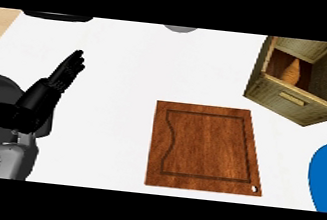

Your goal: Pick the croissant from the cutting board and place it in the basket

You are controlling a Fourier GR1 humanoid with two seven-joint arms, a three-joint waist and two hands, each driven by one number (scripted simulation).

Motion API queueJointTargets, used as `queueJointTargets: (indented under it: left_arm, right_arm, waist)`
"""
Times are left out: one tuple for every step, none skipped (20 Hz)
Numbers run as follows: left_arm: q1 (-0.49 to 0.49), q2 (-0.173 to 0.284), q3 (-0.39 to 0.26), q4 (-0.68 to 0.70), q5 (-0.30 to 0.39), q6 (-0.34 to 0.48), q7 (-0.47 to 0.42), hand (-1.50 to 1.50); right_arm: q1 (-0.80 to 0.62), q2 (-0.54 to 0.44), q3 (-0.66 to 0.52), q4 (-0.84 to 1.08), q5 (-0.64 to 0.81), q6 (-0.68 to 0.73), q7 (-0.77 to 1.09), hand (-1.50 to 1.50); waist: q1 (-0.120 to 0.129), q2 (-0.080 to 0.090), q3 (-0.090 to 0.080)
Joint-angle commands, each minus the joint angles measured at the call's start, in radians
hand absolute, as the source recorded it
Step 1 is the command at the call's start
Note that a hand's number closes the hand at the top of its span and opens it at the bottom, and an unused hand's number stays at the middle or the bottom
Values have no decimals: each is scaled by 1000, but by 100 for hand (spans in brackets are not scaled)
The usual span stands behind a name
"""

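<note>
At left, over the white tabletop [126,68], my black left hand [60,78] rests, fingers straight. The brown wooden cutting board [206,147] lies bare; the golden croissant [293,71] sits inside the wooden basket [295,103]. My right hand is unseen; I would simply keep clear.

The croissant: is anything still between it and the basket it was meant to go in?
Nothing visible. The croissant already lies inside the basket at the counter's far right, and the cutting board is bare. The left hand rests open at the view's left, well apart from both.
</note>
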Motion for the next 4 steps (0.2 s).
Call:
queueJointTargets:
  left_arm:
    - [5, 1, -1, -7, 5, -10, -3, 0]
    - [-17, 22, 19, 28, 8, -19, -4, 0]
    - [-12, 38, 27, 2, 24, -39, 5, 0]
    - [30, 35, 38, 29, 25, -40, -59, 0]
  right_arm:
    - [-16, -62, -68, -8, -80, 22, 18, -150]
    - [-16, -42, -81, -18, -104, 28, 59, -150]
    - [-20, -64, -82, -9, -113, 47, 60, -150]
    - [38, -78, -106, -30, -149, 100, 69, -150]
  waist:
    - [-7, -2, 0]
    - [-13, -3, 0]
    - [-8, -3, 0]
    - [-18, -6, 0]
